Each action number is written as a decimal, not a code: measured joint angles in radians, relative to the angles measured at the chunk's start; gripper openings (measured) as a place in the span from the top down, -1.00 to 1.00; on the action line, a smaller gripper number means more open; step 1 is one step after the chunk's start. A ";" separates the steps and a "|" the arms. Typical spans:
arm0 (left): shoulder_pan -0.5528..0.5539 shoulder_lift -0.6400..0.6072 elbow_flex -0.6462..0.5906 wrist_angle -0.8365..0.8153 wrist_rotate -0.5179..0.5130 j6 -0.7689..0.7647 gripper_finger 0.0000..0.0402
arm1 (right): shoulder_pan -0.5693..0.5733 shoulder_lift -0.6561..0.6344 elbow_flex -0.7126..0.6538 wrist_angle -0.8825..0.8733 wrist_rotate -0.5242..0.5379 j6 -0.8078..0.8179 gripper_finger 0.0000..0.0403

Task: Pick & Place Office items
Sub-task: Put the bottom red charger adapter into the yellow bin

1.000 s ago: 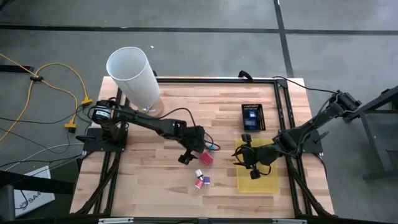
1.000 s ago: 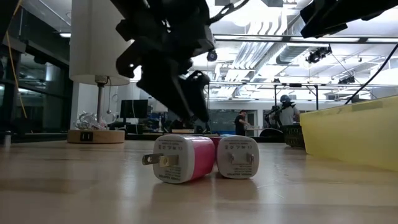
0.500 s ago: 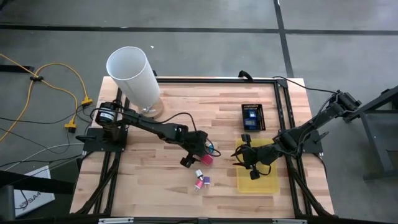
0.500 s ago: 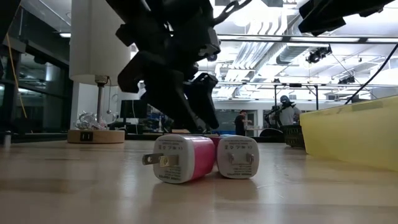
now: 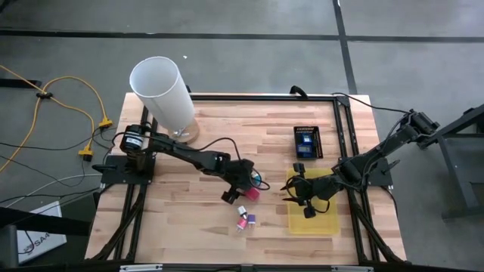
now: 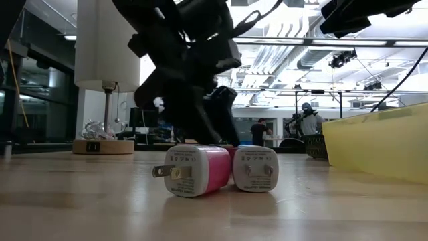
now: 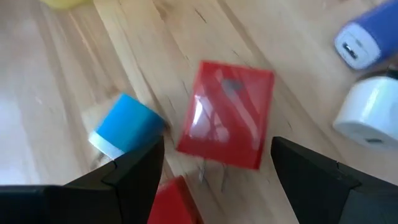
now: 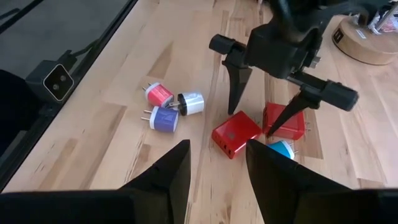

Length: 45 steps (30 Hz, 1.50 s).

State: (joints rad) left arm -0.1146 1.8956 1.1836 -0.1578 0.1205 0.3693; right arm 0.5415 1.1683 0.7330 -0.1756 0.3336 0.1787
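Jaws on the left gripper (image 8: 267, 102) were spread wide, straddling a red charger block (image 8: 236, 135) near the middle of the frame in the right wrist view, nothing grasped yet. A second red block (image 8: 284, 122) sat just beside the far finger, and a cyan plug (image 7: 126, 124) lay close by at centre left in the left wrist view. Lower down in the high view, a small cluster of pink, white and purple plugs (image 5: 245, 219) was left lying on the table (image 5: 174, 211), well apart from the yellow tray (image 5: 313, 217) at lower right. The right gripper (image 5: 302, 193) was parked over that tray's upper end, fingers partly closed with nothing seen between them.

Risk-wise, the crowding looked like the problem: a finger could be landed on the neighbouring red block, or the cyan plug could be nudged, and the target could be twisted out of the pinch if it was caught off-centre
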 joint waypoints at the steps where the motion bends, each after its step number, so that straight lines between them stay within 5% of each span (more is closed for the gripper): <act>1: 0.000 0.006 -0.001 0.003 0.005 0.000 -0.43 | 0.000 0.000 0.000 0.000 0.000 0.000 0.30; 21: -0.013 0.039 0.000 0.051 0.030 -0.027 -0.43 | 0.000 0.000 0.000 0.025 -0.003 0.000 0.30; 33: -0.013 0.039 0.000 0.052 0.030 -0.046 -0.02 | 0.000 0.000 0.000 0.026 -0.004 0.000 0.30; 45: -0.018 0.039 0.000 0.052 0.026 -0.056 -0.04 | 0.000 0.000 0.000 0.027 -0.004 0.000 0.30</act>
State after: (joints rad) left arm -0.1329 1.9343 1.1835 -0.1055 0.1468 0.3134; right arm 0.5414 1.1683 0.7326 -0.1490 0.3298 0.1787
